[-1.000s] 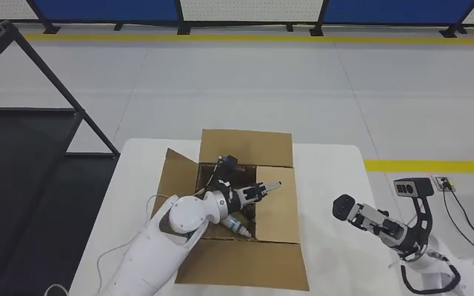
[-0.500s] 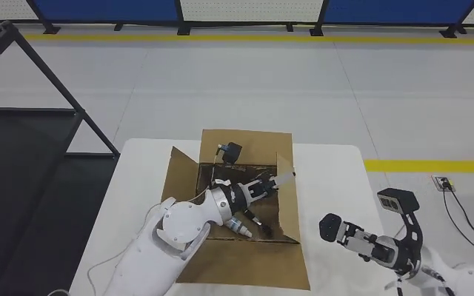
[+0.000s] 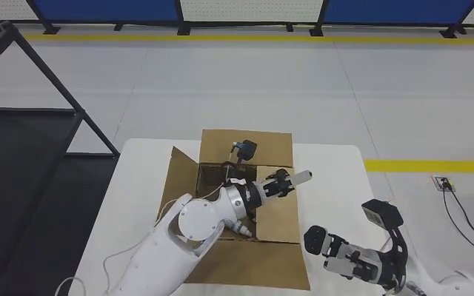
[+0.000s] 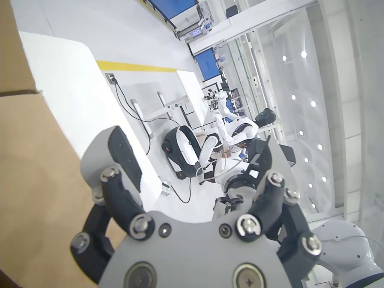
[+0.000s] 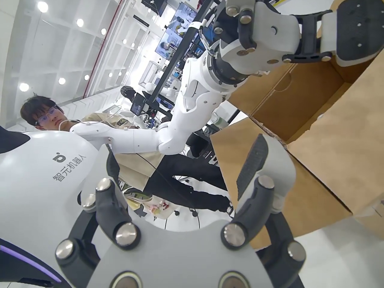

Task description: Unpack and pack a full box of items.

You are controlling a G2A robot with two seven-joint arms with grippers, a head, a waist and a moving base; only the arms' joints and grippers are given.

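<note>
One white table (image 3: 329,169) carries everything. Cardboard box (image 3: 252,265) sits mid-table, right flap folded in over part of the opening; the near flap lies flat toward the robot and the far flap lies flat away from it.

Left arm reaches diagonally across the box opening from the near-left side. Left gripper (image 3: 295,178) hangs above the box's right-side flap (image 3: 278,216), tips pointing past that flap's edge toward bare table. Its own wrist view shows the left gripper (image 4: 192,158) spread wide with nothing between the pads, cardboard off to one side and the table edge beyond. The right wrist view catches it from the side, above the open box (image 5: 330,151), one dark pad (image 5: 357,32) facing the camera, nothing in it.

Right gripper (image 3: 317,241) is well above the table, just beside the box's near-right corner, apart from the cardboard as far as I can tell. In its wrist view the right gripper (image 5: 186,166) also stands wide, empty, aimed past the box toward a person and the room.

Contents: one small pale bottle-shaped item (image 3: 238,231) lies inside the box by the near wall, partly under the left arm. Other dark items in there are too hidden to identify.
</note>
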